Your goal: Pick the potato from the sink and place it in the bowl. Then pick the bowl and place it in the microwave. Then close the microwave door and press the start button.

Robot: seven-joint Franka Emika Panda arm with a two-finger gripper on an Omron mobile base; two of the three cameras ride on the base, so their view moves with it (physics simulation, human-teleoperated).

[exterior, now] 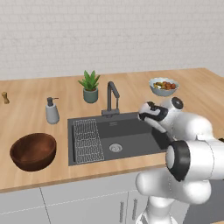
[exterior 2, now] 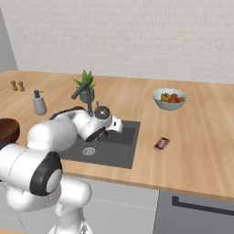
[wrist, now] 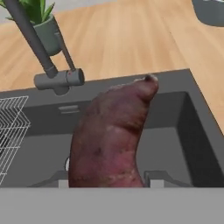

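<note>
Countertop [exterior: 39, 118] of pale wood runs across both base views, with the sink [exterior: 131, 135] set into it as a dark grey basin; wire rack [exterior: 87, 140] lies in its left part, round drain [exterior: 115, 148] mid-floor, tap [exterior: 112, 97] rising behind the back rim. Bowl [exterior: 33, 151], dark brown wood, sits on the counter to the left of the sink, upright, nothing visible inside it. Microwave not seen from here. Smaller items well apart from the work: pale bowl of colourful food [exterior: 164, 86] at the back right, potted plant [exterior: 90, 87] beside the tap, soap dispenser [exterior: 52, 110] left of the sink. Gripper [wrist: 107, 183] hangs over the right part of the basin; in the hand view the potato [wrist: 111, 140] stands up between the two finger tips, dark reddish-brown and oblong, one end pointing towards the back rim. Jaws are part-closed on its sides, so I read this as a grip on the potato, clear of the basin floor as far as the base views allow. Step in hand, by my judgement: first pick done, carry to the bowl not yet begun. Next move calls for height to clear the left rim and the rack, a sweep left across the sink, then release low over the bowl's middle so the potato does not roll out.
</note>
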